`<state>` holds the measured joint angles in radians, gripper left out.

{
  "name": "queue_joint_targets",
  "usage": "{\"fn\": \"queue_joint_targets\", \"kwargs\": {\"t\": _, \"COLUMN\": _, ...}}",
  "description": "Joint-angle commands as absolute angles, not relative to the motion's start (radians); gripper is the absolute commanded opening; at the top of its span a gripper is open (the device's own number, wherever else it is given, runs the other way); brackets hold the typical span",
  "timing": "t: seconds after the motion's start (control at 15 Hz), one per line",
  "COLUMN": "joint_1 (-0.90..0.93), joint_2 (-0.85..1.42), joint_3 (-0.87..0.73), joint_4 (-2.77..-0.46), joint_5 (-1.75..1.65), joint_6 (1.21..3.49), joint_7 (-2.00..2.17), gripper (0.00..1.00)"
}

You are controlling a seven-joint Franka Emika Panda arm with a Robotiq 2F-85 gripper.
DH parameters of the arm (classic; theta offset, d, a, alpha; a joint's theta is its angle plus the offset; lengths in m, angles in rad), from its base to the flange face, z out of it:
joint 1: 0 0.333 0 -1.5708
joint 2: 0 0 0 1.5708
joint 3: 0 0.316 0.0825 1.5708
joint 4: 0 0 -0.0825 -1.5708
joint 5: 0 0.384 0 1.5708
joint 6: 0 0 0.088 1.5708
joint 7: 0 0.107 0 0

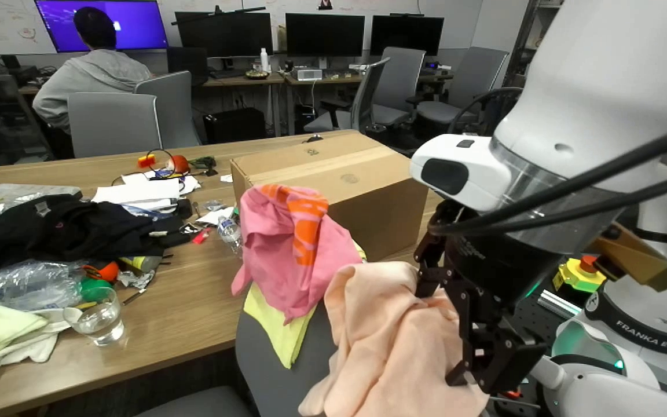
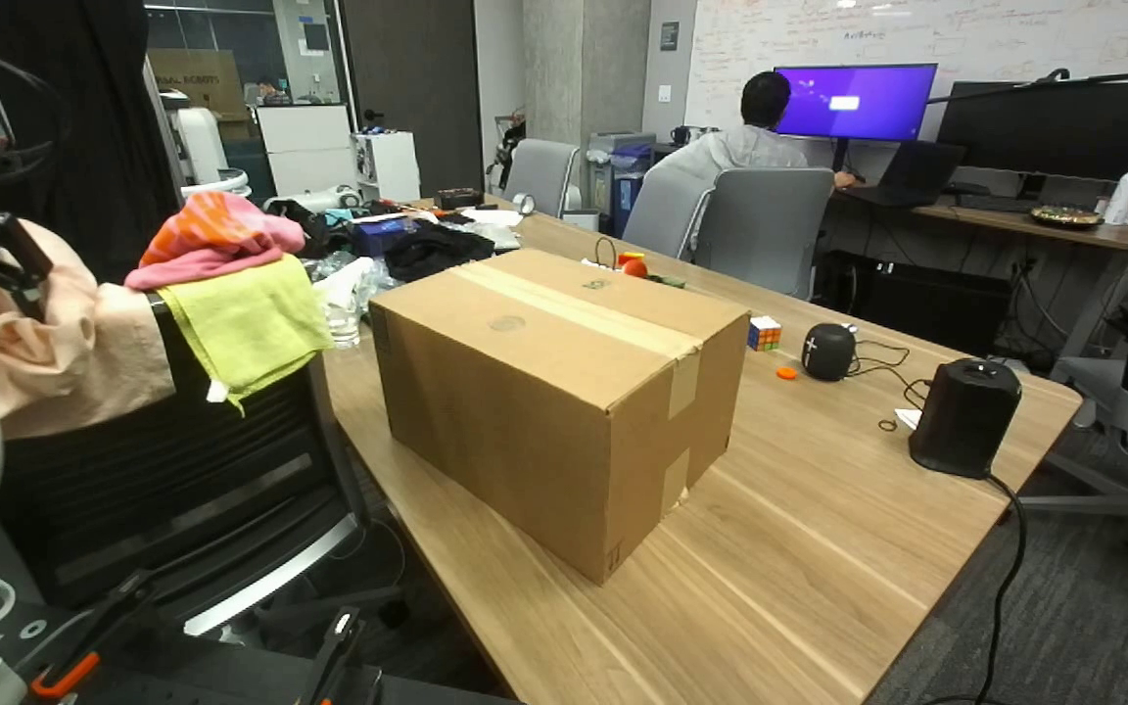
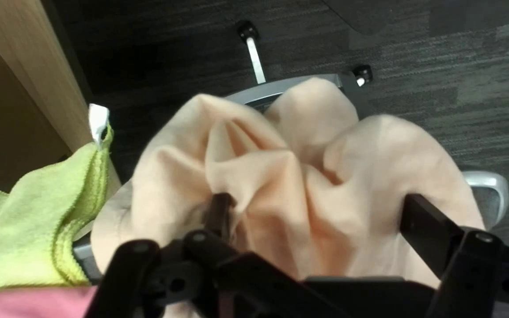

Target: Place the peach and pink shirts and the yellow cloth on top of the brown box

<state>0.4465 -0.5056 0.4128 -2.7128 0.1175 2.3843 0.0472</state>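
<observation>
None of the 3 items is on the brown box point(image 2: 535, 411) yet: the peach shirt point(image 1: 388, 347), the pink shirt point(image 1: 281, 249) and the yellow cloth point(image 2: 251, 318) all hang over the chair back point(image 2: 192, 480). The gripper point(image 3: 316, 212) is at the peach shirt, fingers spread around its folds, so I judge that all 3 placements are left.

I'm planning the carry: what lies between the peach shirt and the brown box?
An exterior view shows the yellow cloth over the chair back, the pink shirt partly covering it, then a strip of table.
</observation>
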Motion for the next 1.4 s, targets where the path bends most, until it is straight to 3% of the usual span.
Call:
{"fn": "queue_joint_targets", "kwargs": {"t": 0.0, "joint_1": 0.410, "joint_2": -0.446, "joint_3": 0.450, "joint_4": -2.654, "joint_5": 0.011, "joint_6": 2.331, "joint_7": 0.115, "gripper": 1.00}}
{"fn": "queue_joint_targets", "kwargs": {"t": 0.2, "joint_1": 0.404, "joint_2": -0.428, "joint_3": 0.456, "joint_4": -2.626, "joint_5": -0.039, "joint_6": 2.299, "joint_7": 0.142, "gripper": 1.00}}
{"fn": "queue_joint_targets", "kwargs": {"t": 0.27, "joint_1": 0.404, "joint_2": -0.422, "joint_3": 0.456, "joint_4": -2.620, "joint_5": -0.048, "joint_6": 2.292, "joint_7": 0.148, "gripper": 0.75}}
{"fn": "queue_joint_targets", "kwargs": {"t": 0.33, "joint_1": 0.405, "joint_2": -0.418, "joint_3": 0.455, "joint_4": -2.611, "joint_5": -0.054, "joint_6": 2.282, "joint_7": 0.152, "gripper": 0.75}}
{"fn": "queue_joint_targets", "kwargs": {"t": 0.93, "joint_1": 0.416, "joint_2": -0.422, "joint_3": 0.432, "joint_4": -2.477, "joint_5": -0.056, "joint_6": 2.026, "joint_7": 0.116, "gripper": 0.05}}
{"fn": "queue_joint_targets", "kwargs": {"t": 1.0, "joint_1": 0.418, "joint_2": -0.419, "joint_3": 0.429, "joint_4": -2.453, "joint_5": -0.055, "joint_6": 1.974, "joint_7": 0.101, "gripper": 0.00}}
{"fn": "queue_joint_targets", "kwargs": {"t": 1.33, "joint_1": 0.404, "joint_2": -0.400, "joint_3": 0.432, "joint_4": -2.347, "joint_5": -0.106, "joint_6": 1.797, "joint_7": 0.070, "gripper": 0.01}}
